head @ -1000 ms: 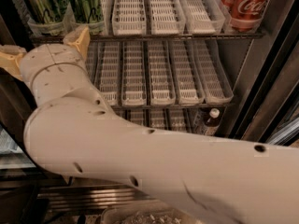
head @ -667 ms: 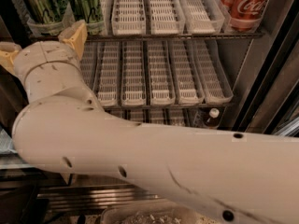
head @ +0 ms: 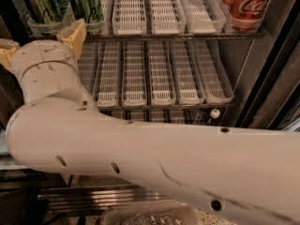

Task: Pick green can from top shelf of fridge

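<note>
Two green cans stand at the front left of the top shelf [head: 161, 13], one [head: 41, 1] on the left and one [head: 86, 1] beside it, in white slotted trays with clear lips. My gripper [head: 40, 43] is just below and in front of these cans, at the shelf's front edge. Its tan fingers [head: 74, 33] are spread open, with nothing held. My thick white arm [head: 154, 158] crosses the lower half of the view and hides the lower part of the fridge [head: 276, 55].
Red Coca-Cola cans [head: 246, 3] stand at the top shelf's right end. The second shelf [head: 154, 74] holds bare white trays. A small white cap [head: 214, 112] shows lower down. A steel base [head: 93, 196] and a clear container [head: 150, 214] lie at the bottom.
The gripper has stayed under the green cans, shifting only slightly. The arm's long link has swung higher and further left across the view.
</note>
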Tool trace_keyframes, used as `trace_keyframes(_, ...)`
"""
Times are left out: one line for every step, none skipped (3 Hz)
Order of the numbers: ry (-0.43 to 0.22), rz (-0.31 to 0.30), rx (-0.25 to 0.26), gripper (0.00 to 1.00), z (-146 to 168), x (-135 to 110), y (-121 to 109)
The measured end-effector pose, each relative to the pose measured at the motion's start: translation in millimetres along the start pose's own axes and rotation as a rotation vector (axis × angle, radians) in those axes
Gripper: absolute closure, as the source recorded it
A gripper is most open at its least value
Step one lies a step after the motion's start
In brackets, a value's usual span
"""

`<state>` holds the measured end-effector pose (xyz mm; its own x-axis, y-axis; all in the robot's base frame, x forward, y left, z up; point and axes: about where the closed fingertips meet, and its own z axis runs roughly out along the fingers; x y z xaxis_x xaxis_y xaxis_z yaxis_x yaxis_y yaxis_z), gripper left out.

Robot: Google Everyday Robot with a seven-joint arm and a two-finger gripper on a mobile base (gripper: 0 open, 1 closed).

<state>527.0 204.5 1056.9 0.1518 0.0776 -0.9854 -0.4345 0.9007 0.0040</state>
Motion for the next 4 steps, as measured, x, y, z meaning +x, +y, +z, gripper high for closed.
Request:
trace_keyframes(-0.038, -0.029, 0.057, 0.0, 9.2, -4.9, -6.0)
trace_keyframes(-0.073, -0.102, 0.121, 0.01, 13.0, -11.0, -13.2)
trace_keyframes(-0.087, -0.17, 0.176, 0.1, 9.6, -14.8, -16.8)
trace_keyframes(-0.075, -0.229, 0.199, 0.07, 5.4, -11.5, -9.9)
